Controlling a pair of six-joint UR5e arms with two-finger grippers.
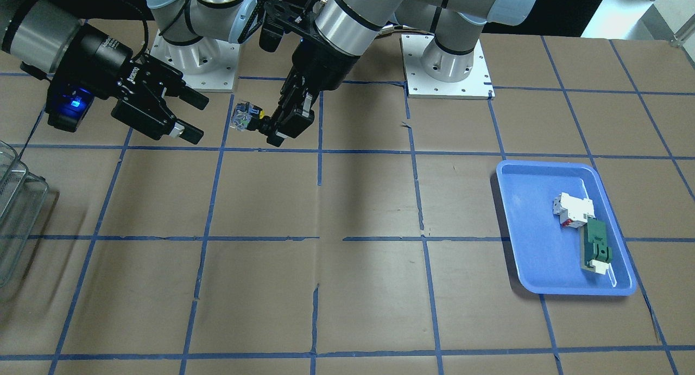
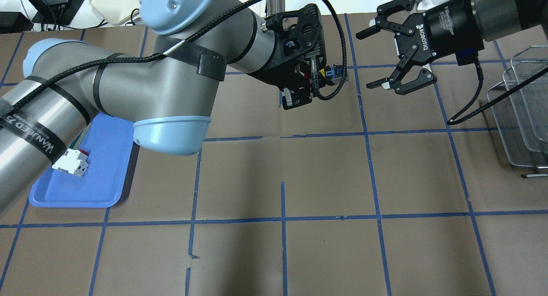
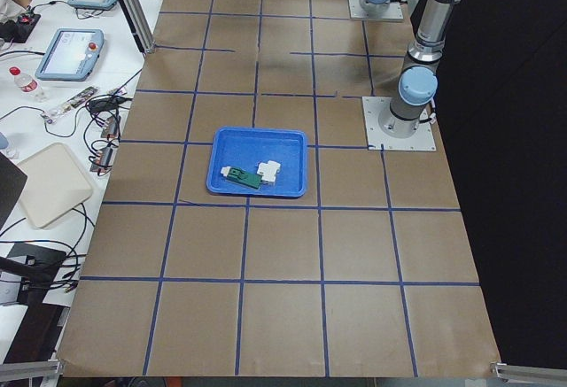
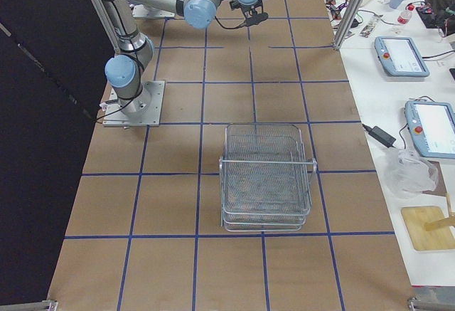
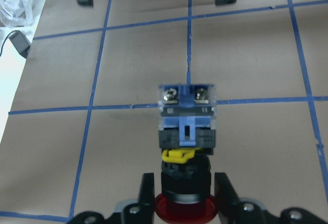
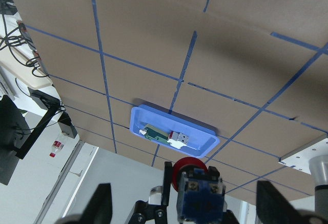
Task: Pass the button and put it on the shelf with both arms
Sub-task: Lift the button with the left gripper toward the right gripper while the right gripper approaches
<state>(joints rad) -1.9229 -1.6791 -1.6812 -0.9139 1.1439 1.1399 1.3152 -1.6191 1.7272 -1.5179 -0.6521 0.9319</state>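
Note:
My left gripper (image 1: 278, 126) is shut on the button (image 1: 247, 117) and holds it above the table, gripping the black body near the red cap. The clear bluish end points toward my right gripper (image 1: 201, 119). The right gripper is open and empty, a short gap from the button. In the overhead view the button (image 2: 332, 72) sticks out of the left gripper (image 2: 317, 79) toward the open right gripper (image 2: 366, 59). The left wrist view shows the button (image 5: 187, 131) between the fingers (image 5: 147, 193). The right wrist view shows the button (image 6: 197, 190) ahead, between its spread fingers (image 6: 100, 203). The wire shelf (image 2: 522, 112) stands behind the right gripper.
A blue tray (image 1: 521, 228) on the robot's left side holds a white block with red marks (image 1: 573, 209) and a green-and-white flat part (image 1: 596, 247). The shelf also shows at the table edge (image 1: 16, 212) and in the exterior right view (image 4: 266, 176). The brown table has a blue tape grid.

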